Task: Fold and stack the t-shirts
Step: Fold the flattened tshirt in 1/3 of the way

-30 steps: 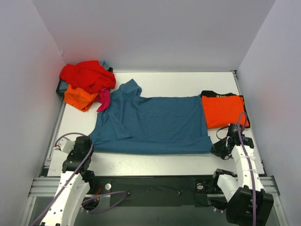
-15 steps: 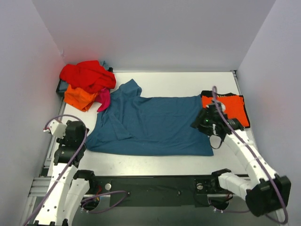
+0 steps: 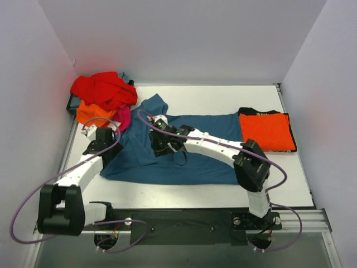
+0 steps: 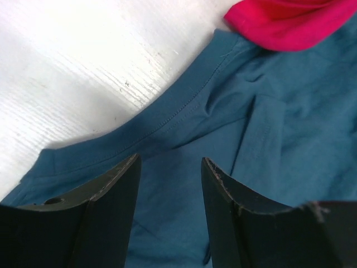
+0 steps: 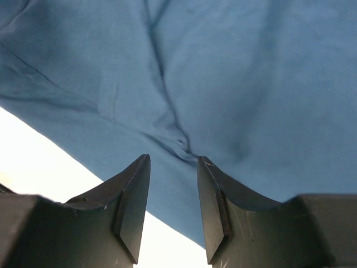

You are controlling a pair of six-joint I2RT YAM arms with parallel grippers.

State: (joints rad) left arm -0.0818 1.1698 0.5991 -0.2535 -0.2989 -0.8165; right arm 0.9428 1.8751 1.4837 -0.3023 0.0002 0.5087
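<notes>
A teal t-shirt point(image 3: 206, 151) lies spread across the middle of the table, its left side partly folded over. My left gripper point(image 3: 107, 135) hovers at the shirt's left edge, by a sleeve hem point(image 4: 184, 106). It is open point(image 4: 170, 162), and only teal cloth shows below the gap. My right arm reaches across the shirt, and the right gripper point(image 3: 158, 146) is over its left part. It is open too point(image 5: 173, 159), its fingertips on either side of a small wrinkle point(image 5: 181, 142). Neither gripper holds cloth.
Crumpled red point(image 3: 103, 89), orange point(image 3: 89, 111) and magenta point(image 3: 124, 116) t-shirts are heaped at the back left, and magenta cloth point(image 4: 290, 22) shows close to the left gripper. A folded orange t-shirt point(image 3: 266, 131) lies on a black one point(image 3: 256, 111) at the right. White walls enclose the table.
Both arms left the near edge. The left moved up to the shirt's left edge, the right swept from the right side across to the left part. Both grippers went from shut to open.
</notes>
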